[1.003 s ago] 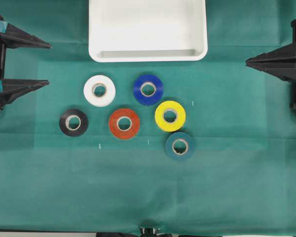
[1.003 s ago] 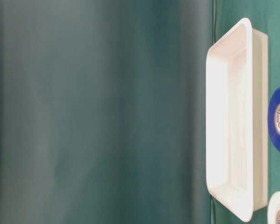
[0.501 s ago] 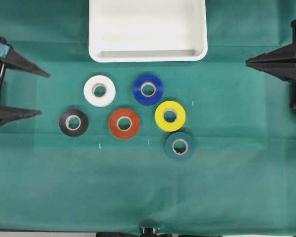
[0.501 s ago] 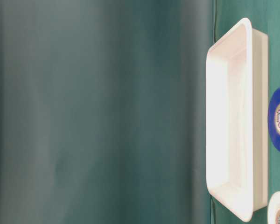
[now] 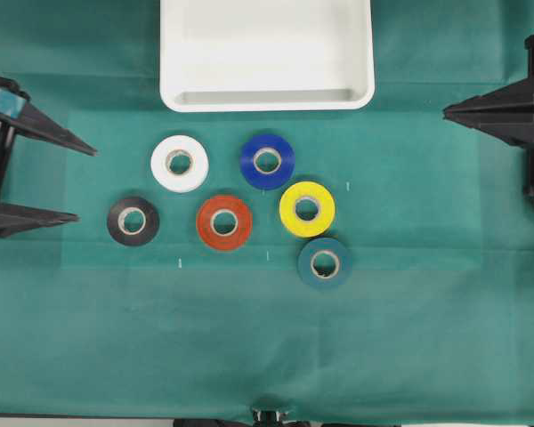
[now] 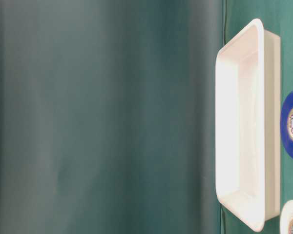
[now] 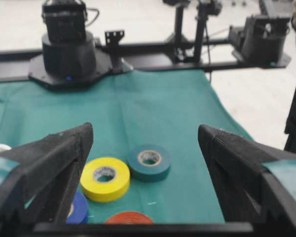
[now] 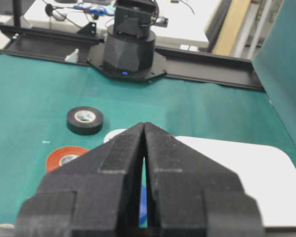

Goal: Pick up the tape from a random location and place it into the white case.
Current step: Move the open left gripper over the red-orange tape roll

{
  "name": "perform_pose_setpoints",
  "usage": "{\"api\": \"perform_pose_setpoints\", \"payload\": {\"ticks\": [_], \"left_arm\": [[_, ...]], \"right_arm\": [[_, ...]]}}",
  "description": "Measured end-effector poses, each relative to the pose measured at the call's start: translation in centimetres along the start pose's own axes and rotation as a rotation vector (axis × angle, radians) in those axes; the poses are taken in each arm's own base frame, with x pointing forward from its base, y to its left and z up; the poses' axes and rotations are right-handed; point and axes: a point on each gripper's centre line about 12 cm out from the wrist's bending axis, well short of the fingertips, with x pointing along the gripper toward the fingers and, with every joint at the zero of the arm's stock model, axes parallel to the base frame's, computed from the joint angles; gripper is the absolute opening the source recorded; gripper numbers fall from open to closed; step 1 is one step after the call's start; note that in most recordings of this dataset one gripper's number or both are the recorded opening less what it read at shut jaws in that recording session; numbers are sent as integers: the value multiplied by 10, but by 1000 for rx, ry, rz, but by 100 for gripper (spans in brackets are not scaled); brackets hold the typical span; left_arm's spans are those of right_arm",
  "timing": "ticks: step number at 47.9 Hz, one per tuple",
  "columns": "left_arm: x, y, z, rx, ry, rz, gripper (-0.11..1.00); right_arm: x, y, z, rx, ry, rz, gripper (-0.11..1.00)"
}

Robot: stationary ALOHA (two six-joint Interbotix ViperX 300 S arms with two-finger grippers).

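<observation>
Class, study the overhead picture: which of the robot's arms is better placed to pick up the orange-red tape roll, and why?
Probably the left. The left gripper is open and faces the rolls, nearer the orange-red tape. The right gripper is shut and sits farther away, level with the white case.

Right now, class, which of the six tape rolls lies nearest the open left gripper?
The black roll. It is the leftmost of the six, directly ahead of the left gripper, with the white roll next closest; the others lie further right.
</observation>
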Motion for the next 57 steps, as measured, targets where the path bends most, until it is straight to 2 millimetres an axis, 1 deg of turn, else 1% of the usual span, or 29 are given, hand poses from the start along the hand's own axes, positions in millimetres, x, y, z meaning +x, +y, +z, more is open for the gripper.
{"api": "perform_pose_setpoints", "payload": {"ticks": [6,13,35,44,57], "left_arm": [[19,2,-4,0,49,8,95],[43,5,-3,5,87,19,95],[109,10,8,50,126,29,95],[124,10,10,67,128,28,95],[127,10,13,65,126,28,95]], "right_arm": [[0,0,0,0,0,0,0],[0,0,0,0,0,0,0],[0,0,0,0,0,0,0],[0,0,0,0,0,0,0],[0,0,0,0,0,0,0]]}}
